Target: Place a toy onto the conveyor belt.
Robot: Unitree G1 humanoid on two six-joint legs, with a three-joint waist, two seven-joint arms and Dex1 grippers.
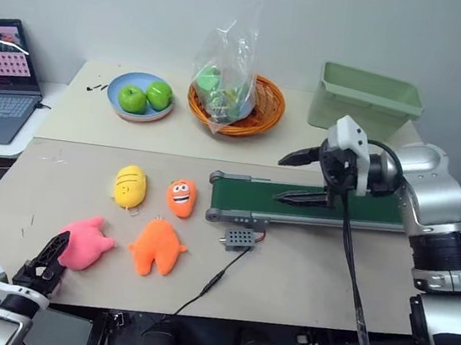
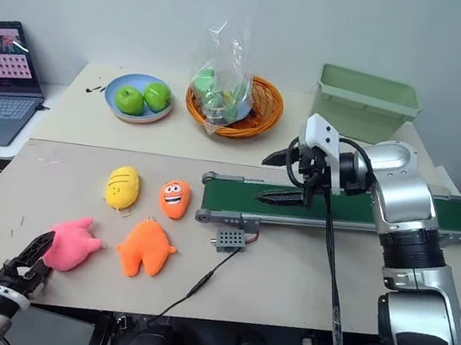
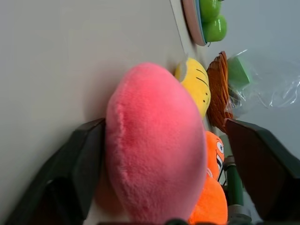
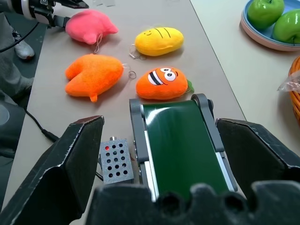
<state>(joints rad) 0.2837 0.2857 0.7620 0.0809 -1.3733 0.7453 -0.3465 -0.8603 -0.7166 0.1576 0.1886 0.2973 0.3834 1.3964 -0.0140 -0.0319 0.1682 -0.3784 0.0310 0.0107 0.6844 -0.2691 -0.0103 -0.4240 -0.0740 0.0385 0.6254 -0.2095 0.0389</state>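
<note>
- My left pincer (image 1: 47, 261) sits at the near edge of the tabletop (image 1: 302, 275), its jaws part-open around the toy (image 1: 85, 243). One finger touches the plush and the other stands clear, so nothing is gripped yet.
- I judge this the grasp step. Next I must close firmly on that soft, rounded pink fleece, then lift it.
- Just beyond lie the orange splayed plush (image 1: 156, 246), the yellow egg plush (image 1: 130, 186) and a grinning orange carrot plush (image 1: 180, 197).
- Further off, my right pincer (image 1: 302, 178) hangs wide open and empty over the conveyor belt (image 1: 362, 208), smooth dark green in a grey metal frame.
</note>
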